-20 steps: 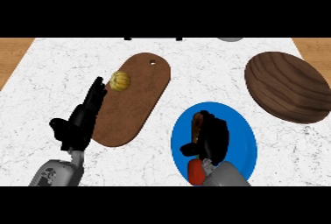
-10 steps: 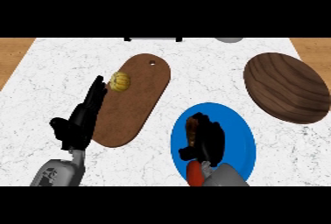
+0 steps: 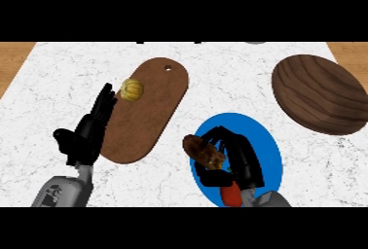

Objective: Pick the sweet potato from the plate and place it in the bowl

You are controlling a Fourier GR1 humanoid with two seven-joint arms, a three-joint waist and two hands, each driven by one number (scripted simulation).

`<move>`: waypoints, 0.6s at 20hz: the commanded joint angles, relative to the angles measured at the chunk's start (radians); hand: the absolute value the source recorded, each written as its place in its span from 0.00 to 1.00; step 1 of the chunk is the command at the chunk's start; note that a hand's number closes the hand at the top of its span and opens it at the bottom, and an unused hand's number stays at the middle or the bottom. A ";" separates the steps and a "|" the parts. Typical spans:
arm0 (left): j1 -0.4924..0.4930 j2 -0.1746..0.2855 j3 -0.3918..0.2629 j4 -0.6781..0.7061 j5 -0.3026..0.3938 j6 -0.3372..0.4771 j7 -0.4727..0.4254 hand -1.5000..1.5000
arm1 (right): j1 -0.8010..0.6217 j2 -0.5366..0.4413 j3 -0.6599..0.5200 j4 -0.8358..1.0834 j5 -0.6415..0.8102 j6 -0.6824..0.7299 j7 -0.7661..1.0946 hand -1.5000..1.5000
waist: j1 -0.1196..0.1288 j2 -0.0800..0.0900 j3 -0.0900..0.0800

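Right hand [image 3: 241, 158] is curling its fingers round the brown sweet potato [image 3: 203, 150] over the left half of the blue plate [image 3: 265, 141]; it is hard to tell whether the potato is touching the plate or lifted off it. Wooden bowl [image 3: 320, 92] is sitting well apart at the upper right. Left hand [image 3: 82, 138] is resting open, fingers straight, along the left edge of the wooden cutting board [image 3: 147, 116], which is carrying a small yellow ridged item [image 3: 131, 90].
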 commanded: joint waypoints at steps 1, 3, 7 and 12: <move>0.050 0.007 -0.011 -0.054 -0.003 -0.008 0.008 0.50 | 0.078 -0.048 -0.044 -0.103 -0.138 -0.020 -0.249 1.00 | 0.005 -0.002 0.000; 0.030 0.017 0.003 -0.052 -0.003 -0.016 0.016 0.50 | 0.079 -0.097 -0.071 -0.180 -0.134 0.001 -0.284 1.00 | 0.000 -0.002 -0.001; -0.016 -0.001 0.024 -0.032 0.000 -0.010 0.048 0.50 | 0.112 -0.175 -0.111 -0.355 -0.065 0.005 -0.234 1.00 | -0.008 -0.003 -0.002; 0.017 -0.023 0.000 -0.044 -0.036 0.001 0.037 0.50 | -0.026 -0.182 -0.170 -0.536 0.069 0.101 0.086 1.00 | 0.002 -0.003 -0.003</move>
